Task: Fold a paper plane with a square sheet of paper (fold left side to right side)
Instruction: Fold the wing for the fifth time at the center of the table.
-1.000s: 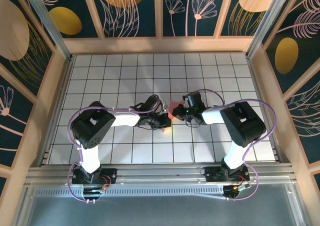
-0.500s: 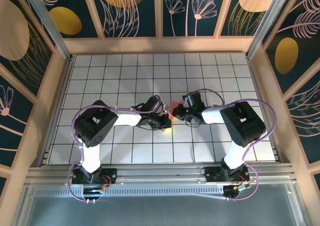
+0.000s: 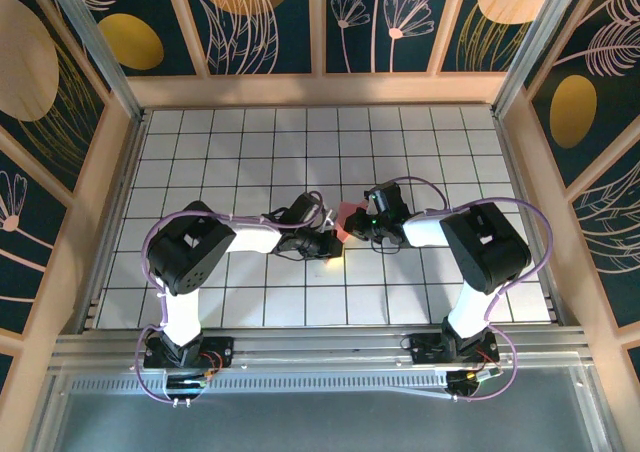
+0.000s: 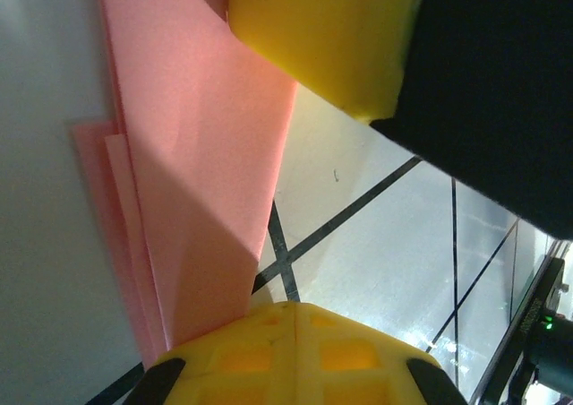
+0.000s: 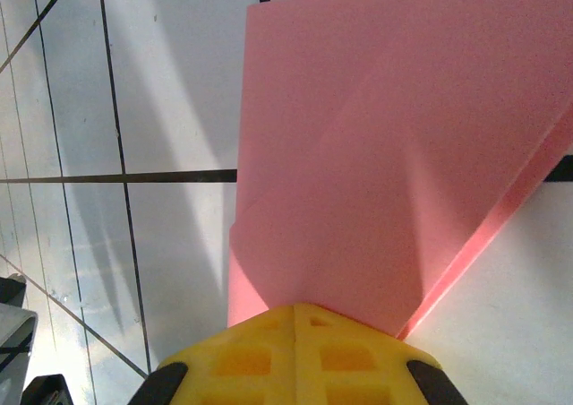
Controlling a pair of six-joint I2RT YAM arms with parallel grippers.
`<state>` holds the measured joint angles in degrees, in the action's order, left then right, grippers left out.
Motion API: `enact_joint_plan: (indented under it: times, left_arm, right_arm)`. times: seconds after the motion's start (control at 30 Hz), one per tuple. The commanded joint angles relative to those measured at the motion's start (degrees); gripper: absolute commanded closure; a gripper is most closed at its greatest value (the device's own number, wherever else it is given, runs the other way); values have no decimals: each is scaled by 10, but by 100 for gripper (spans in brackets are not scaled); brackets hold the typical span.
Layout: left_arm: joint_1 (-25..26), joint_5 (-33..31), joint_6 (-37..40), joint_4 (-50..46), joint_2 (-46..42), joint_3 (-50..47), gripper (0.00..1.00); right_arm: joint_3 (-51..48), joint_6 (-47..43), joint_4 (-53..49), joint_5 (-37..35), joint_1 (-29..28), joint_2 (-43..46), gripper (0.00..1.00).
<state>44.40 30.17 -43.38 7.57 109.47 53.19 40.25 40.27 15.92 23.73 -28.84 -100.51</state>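
Both grippers clenched on the folded pink paper (image 3: 346, 214), mid-table.
Top view: left gripper (image 3: 333, 244) and right gripper (image 3: 354, 224) meet nose to nose near the middle of the white tiled table (image 3: 250, 142), the paper between them. Left wrist view: creased pink layers run into the left gripper's yellow finger (image 4: 291, 351), jaws closed on them; floor tiles show behind. Right wrist view: the paper fans out from the right gripper's yellow finger (image 5: 291, 347), pinched there, diagonal fold visible, its shadow falling on the tiles.
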Motion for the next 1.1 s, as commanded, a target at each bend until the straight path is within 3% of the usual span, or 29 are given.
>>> enact_joint_plan:
  times: [0.0, 1.07]
  left_arm:
    - [-2, -10, 35, -84, 1, -33, 100]
    - [-2, -50, 93, -118, -44, -94, 100]
  right_arm:
    - [-16, -22, -103, -33, 1, -39, 100]
    - [-15, -28, -115, -34, 7, -43, 100]
